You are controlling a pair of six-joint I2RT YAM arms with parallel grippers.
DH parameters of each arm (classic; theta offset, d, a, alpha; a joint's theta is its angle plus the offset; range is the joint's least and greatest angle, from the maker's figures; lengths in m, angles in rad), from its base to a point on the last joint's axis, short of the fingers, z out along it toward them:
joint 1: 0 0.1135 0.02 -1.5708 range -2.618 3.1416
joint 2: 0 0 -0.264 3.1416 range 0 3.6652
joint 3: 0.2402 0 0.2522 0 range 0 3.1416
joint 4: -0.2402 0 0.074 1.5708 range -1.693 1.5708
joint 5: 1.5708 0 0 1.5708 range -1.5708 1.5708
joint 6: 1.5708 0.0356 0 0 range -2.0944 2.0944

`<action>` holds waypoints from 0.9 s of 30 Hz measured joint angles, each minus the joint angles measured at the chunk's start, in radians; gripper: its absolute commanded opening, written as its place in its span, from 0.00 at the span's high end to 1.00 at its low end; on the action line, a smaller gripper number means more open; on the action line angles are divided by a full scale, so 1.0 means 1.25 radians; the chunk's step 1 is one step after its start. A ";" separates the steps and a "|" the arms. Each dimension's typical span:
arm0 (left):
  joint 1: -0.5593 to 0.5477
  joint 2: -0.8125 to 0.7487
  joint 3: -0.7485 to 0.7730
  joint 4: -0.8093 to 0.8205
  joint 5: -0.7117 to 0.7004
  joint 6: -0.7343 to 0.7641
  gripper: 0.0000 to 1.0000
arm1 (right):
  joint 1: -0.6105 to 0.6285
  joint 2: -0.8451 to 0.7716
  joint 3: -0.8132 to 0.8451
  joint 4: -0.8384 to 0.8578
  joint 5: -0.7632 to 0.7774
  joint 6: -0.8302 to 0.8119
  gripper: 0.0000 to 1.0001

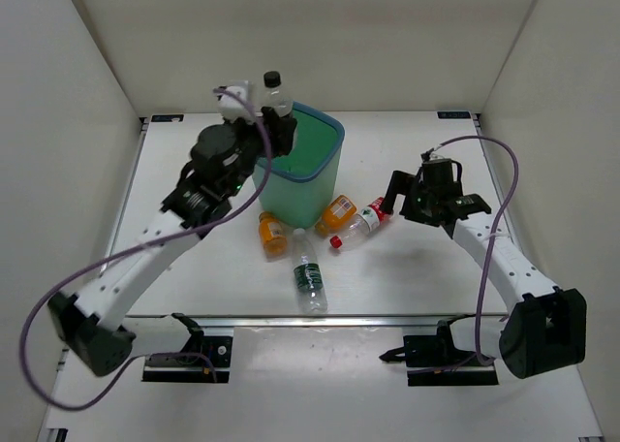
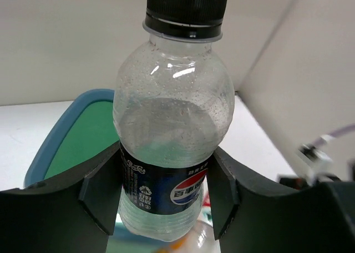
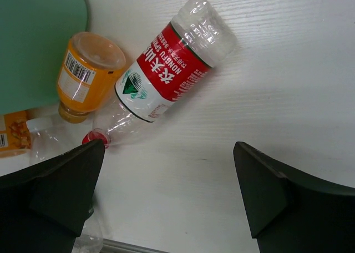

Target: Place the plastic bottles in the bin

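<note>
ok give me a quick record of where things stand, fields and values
left hand: shut on blue-labelled bottle, upright by the bin rim
right hand: open, above red-labelled bottle
on table: two orange bottles, green-labelled bottle, red-labelled bottle, beside the bin
in bin: no bottle seen

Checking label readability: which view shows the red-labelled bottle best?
Right wrist: the red-labelled bottle lies close up, label and cap clear. Top external shows it small near the bin. Left wrist shows nothing recognisable of it.

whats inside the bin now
Only bare green wall shows in the bin. The dark-blue-labelled bottle, held in the jaws of the left gripper, covers one side; floor unseen.
</note>
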 measured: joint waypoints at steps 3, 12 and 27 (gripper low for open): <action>0.015 0.138 0.043 0.051 -0.033 0.005 0.39 | 0.009 0.002 -0.022 0.025 0.011 0.025 0.01; 0.020 0.254 0.094 0.000 -0.072 0.013 0.01 | 0.005 0.072 -0.042 0.112 0.088 0.103 0.01; 0.009 -0.066 -0.113 -0.461 -0.048 -0.201 0.02 | 0.115 0.310 0.043 0.184 0.201 0.186 0.08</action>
